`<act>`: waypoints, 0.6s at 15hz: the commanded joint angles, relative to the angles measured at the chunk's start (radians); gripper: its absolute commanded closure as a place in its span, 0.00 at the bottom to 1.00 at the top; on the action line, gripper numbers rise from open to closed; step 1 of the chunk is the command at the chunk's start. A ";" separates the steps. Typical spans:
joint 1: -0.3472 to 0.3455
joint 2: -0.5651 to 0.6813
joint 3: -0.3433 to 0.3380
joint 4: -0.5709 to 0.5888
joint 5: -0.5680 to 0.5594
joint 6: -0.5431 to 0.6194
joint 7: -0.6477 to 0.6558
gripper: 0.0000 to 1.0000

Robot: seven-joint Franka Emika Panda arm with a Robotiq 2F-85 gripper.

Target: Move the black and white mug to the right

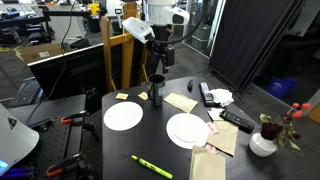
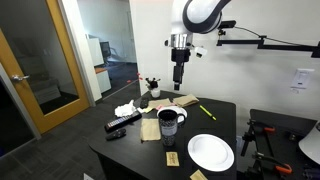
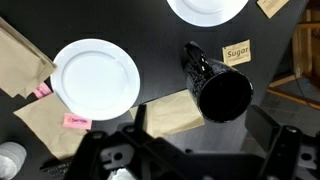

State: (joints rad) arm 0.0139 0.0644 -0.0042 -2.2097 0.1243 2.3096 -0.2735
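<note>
black and white mug (image 3: 222,95): glossy | plate (image 3: 96,78): smooth white | napkin (image 3: 172,113): brown paper | table (image 3: 150,30): matt

A black table (image 1: 125,148) fills the middle of the room. In an exterior view a wooden frame (image 1: 118,55) stands behind the table, a black curtain (image 1: 250,40) hangs beyond its far corner, and grey floor (image 1: 245,92) shows beside it. In an exterior view a white wall (image 2: 275,45) rises behind the table, and a wood-framed glass door (image 2: 30,75) stands well off to its side.
</note>
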 commanded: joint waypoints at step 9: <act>0.003 0.094 0.062 0.011 0.011 0.102 -0.071 0.00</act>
State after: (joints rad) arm 0.0146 0.1320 0.0461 -2.2063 0.1403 2.3715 -0.3303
